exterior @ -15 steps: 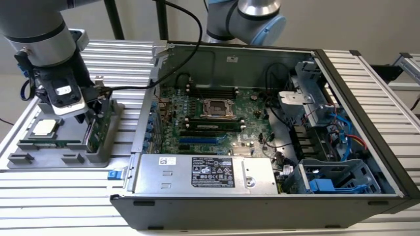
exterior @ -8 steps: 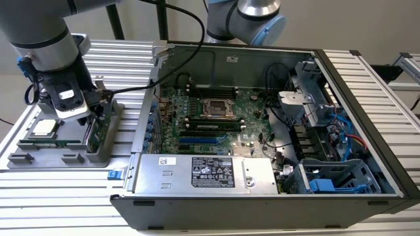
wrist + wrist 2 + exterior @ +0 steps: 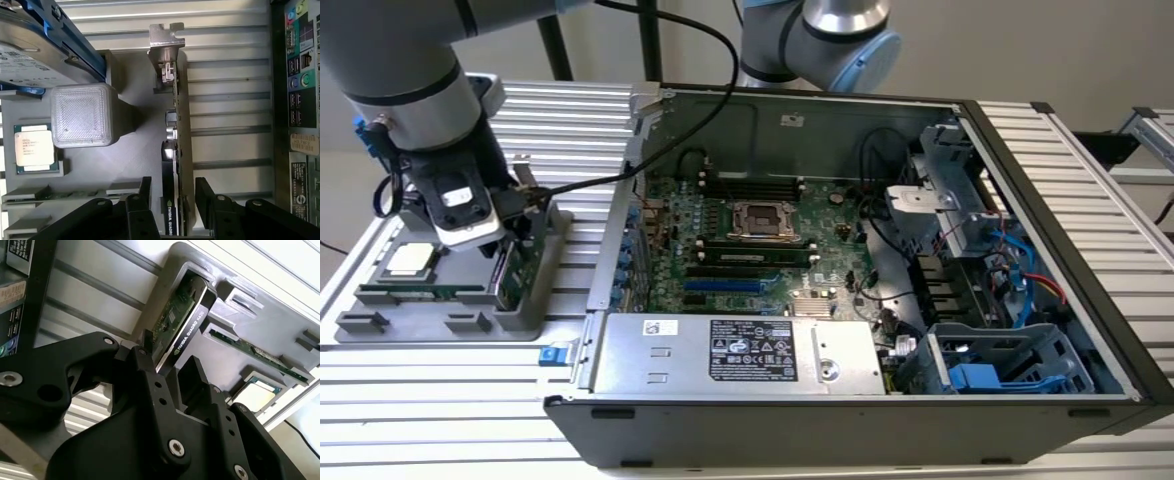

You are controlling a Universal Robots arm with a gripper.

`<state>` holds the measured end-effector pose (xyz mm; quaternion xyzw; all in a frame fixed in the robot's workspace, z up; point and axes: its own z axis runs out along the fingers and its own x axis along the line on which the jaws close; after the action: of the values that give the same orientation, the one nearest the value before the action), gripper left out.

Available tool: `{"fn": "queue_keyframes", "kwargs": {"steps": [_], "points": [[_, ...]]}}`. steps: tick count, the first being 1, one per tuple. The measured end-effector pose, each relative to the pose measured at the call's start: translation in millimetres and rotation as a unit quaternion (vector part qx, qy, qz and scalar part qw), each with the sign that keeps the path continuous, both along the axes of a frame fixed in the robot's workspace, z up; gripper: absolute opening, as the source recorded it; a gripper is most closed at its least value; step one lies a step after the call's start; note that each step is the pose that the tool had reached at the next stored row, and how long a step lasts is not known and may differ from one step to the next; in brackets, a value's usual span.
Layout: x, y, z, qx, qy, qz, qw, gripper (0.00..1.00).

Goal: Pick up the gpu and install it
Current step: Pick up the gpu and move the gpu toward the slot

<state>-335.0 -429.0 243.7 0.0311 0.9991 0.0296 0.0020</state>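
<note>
First wrist view shows the pincer (image 3: 172, 187) with its fingers (image 3: 145, 200) apart, one on each side of the gpu (image 3: 176, 125) with a small gap on both sides. The gpu stands on edge in a slot of the grey tray (image 3: 135, 160). In the exterior view the tray lies on the ribbed surface (image 3: 454, 420), at nine o'clock from the open computer case (image 3: 787, 125).

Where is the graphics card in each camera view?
Exterior view: the graphics card stands on edge in the grey tray, at the exterior view's left of the computer case.
Second wrist view: the card stands in its slot, near end inside the open gripper.
First wrist view: card edge-on, straddled by the gripper, bracket at far end.
Shared landmark: the square silver chip in that tray.
</note>
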Motion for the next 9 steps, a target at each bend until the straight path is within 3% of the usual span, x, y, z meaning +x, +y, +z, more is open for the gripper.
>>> {"fn": "queue_keyframes", "kwargs": {"steps": [9], "points": [[-0.4,1.0,-4.7,-0.0005,-0.0008,0.000,1.0000,1.00]]}}
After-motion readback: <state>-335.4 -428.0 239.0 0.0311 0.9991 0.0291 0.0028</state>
